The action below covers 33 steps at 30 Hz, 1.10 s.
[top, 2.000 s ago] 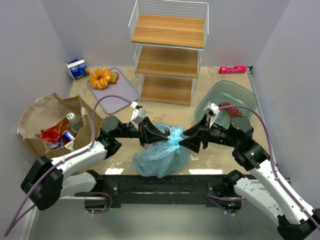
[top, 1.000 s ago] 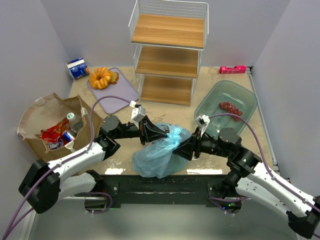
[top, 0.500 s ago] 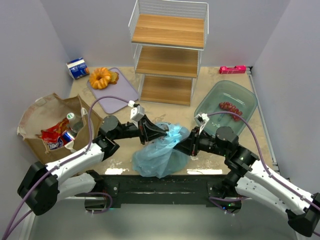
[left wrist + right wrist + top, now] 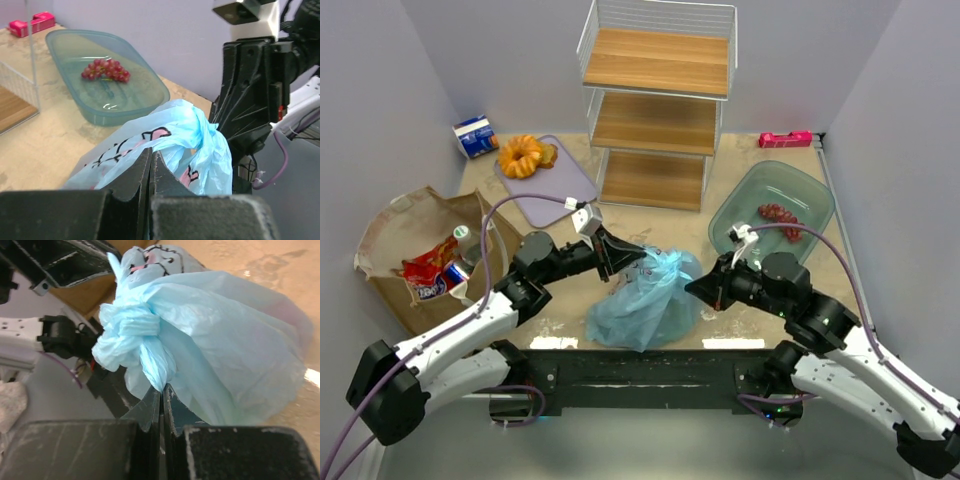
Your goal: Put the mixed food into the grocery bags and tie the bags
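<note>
The thin light-blue printed plastic bag point(image 4: 645, 305) sits knotted near the front edge of the beige table point(image 4: 650, 225).
Its bunched neck points up and away from that edge (knot on top); the left gripper point(image 4: 640, 256) and right gripper point(image 4: 693, 288), jaws pressed together, each pinch a strand of it.

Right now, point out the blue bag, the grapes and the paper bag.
blue bag point(image 4: 131, 329): right wrist view, its knotted top.
grapes point(image 4: 105, 70): left wrist view, bunch's middle.
paper bag point(image 4: 405, 215): top view, back wall.

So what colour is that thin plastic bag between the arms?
The plastic bag is light blue with small pink-and-black print, clearest in the left wrist view.
</note>
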### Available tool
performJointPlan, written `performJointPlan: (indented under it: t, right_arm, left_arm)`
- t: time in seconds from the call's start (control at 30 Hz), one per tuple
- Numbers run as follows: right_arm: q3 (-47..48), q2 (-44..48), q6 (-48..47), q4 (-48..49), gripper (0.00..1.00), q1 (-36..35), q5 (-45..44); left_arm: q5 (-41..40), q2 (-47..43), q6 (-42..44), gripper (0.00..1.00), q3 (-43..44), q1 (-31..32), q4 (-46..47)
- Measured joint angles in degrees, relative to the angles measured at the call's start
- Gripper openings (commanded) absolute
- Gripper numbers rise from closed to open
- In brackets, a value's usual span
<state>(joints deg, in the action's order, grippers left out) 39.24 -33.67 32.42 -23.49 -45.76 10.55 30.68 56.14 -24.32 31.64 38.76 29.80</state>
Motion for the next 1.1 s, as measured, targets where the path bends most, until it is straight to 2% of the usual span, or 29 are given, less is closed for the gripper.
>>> performJointPlan:
  t: [0.27,0.43,0.6,0.7,0.83,1.0,1.1]
  right_arm:
    - [8.85,-3.28,-3.76,-8.9,0.0,-0.35,-15.41]
    - [12.04,-8.22,-6.8,-6.03,0.0,-0.59,-22.93]
    - [7.15,-10.97,-6.71,0.85,0.0,1.97,-27.34]
    - [0.02,-10.21,-4.57,3.98,0.0,8.17,-25.62]
    - [-6.47,-6.97,-1.27,4.31,0.0,12.33,-22.49]
    - [-6.82,-5.05,-0.31,2.12,0.0,16.04,-27.78]
    - [-5.92,-4.35,-0.52,-0.17,0.0,16.26,-29.4]
  left_arm:
    - [-7.54,-2.47,1.51,0.0,2.32,0.0,-5.99]
    - [-13.27,-2.47,2.49,0.0,5.2,-0.02,-7.37]
    - [-19.43,-4.02,0.72,0.0,0.24,-1.84,-6.54]
    - [-22.4,-7.96,-2.01,0.0,-6.73,-3.52,-7.19]
    - [-24.79,-14.08,-5.99,0.0,-13.57,-5.49,-9.2]
    - [-33.81,-19.8,-7.61,0.0,-16.0,-8.98,-12.31]
    - [-36.33,-21.27,-7.13,0.0,-15.06,-9.18,-14.08]
